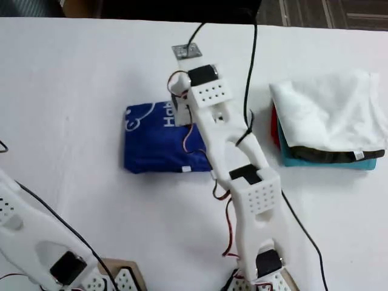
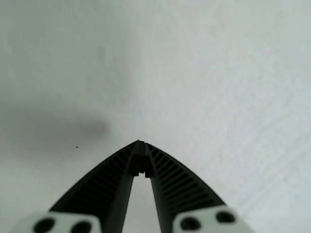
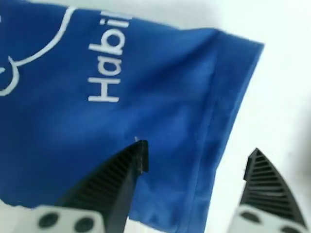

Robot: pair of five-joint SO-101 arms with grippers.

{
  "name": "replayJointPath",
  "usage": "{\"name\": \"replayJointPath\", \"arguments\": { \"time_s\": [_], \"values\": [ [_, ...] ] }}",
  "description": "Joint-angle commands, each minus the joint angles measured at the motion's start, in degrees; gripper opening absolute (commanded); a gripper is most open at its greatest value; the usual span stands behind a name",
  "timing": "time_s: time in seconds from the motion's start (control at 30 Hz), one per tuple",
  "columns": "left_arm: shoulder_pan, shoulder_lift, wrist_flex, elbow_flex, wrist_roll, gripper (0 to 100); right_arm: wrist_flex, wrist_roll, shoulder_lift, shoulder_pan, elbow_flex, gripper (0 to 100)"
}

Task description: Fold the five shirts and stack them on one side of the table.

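Where dark floor (image 1: pixel 315 12) shows beyond, white table (image 1: pixel 73 91) bears stacked shirts (image 1: pixel 330 124)

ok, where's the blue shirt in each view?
High: blue shirt lies folded on the table, left of centre.
Left wrist: white table surface beyond the shut left gripper.
Right wrist: the shirt spans most of the picture, its hemmed edge between the fingers of the open right gripper.
Shared landmark: the shirt's white lettering, in the high and right wrist views.
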Motion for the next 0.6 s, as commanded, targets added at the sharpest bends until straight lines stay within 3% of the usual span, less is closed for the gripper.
{"name": "replayJointPath", "arguments": {
  "time_s": [0.0, 0.37, 0.57],
  "values": [
    [0.44, -0.53, -0.09, -0.66, 0.00, 3, -1.27, -0.44, 2.42, 3.03, -0.26, 32.2],
    [0.53, -0.53, -0.26, -0.48, 0.00, 3, 2.15, 3.69, 8.92, 0.57, -0.35, 32.2],
    [0.26, -0.53, -0.09, -0.48, 0.00, 3, 5.23, 3.60, 5.32, 3.21, -9.23, 32.2]
  ]
}}
